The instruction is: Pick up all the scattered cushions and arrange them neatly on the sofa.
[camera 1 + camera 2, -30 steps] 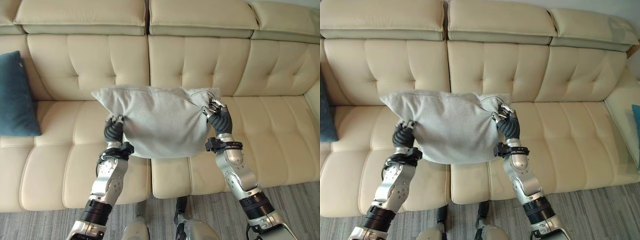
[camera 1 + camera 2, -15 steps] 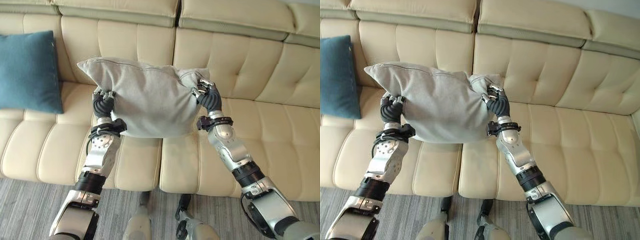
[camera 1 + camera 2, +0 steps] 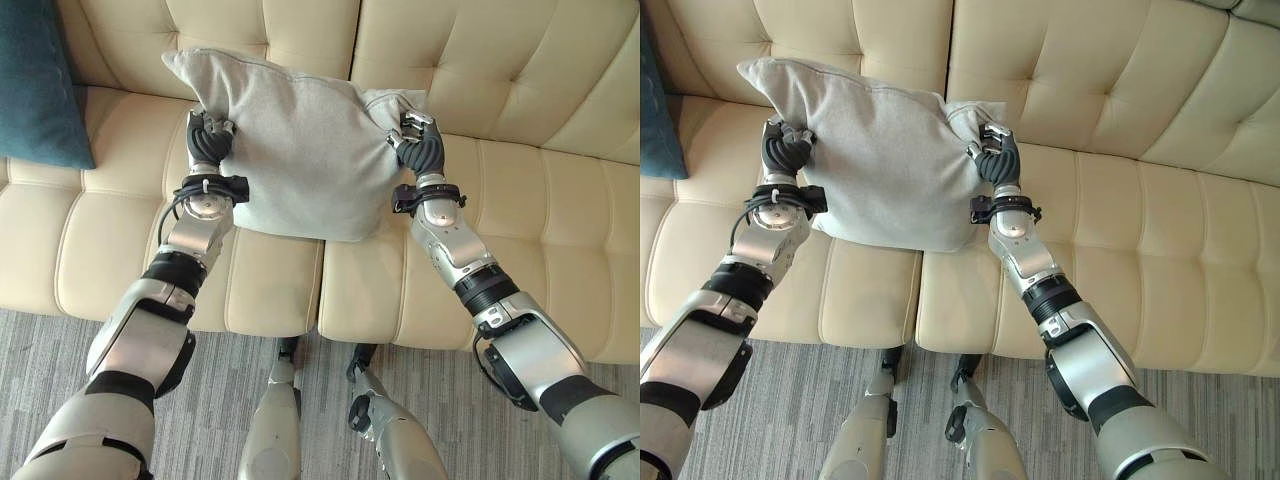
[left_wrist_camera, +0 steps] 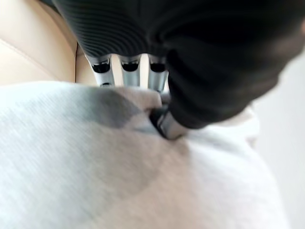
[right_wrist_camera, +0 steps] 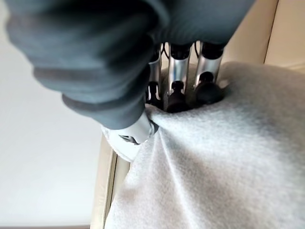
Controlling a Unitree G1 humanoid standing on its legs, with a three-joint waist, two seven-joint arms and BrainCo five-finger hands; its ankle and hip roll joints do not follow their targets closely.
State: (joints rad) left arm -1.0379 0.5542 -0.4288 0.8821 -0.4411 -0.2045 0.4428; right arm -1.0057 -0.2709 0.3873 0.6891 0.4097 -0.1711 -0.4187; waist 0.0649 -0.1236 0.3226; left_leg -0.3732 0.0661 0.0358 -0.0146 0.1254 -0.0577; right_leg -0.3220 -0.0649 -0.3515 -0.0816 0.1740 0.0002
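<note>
We have the grey cushion (image 3: 300,140) slung between our two hands, above the seat of the cream sofa (image 3: 520,70), near its backrest. Left hand (image 3: 208,138) grips the cushion's left edge: fingers (image 4: 129,71) curled over the fabric, thumb pressed in from the near side. Right hand (image 3: 418,143) grips the opposite edge near the upper corner; its fingers (image 5: 177,81) dig into a gathered fold, thumb pinching beneath.

Handling, as we judge it: light and very soft. The cover bunches and creases at both grips, and the body sags between the hands, yet it keeps its stuffed shape. The woven cloth looks grippy, not slick; nothing fragile here. The side edges are the right places to hold, fabric and filling taken together, so the cover does not slide off the stuffing.

Out past the left hand, a dark teal cushion (image 3: 35,80) leans against the backrest.
</note>
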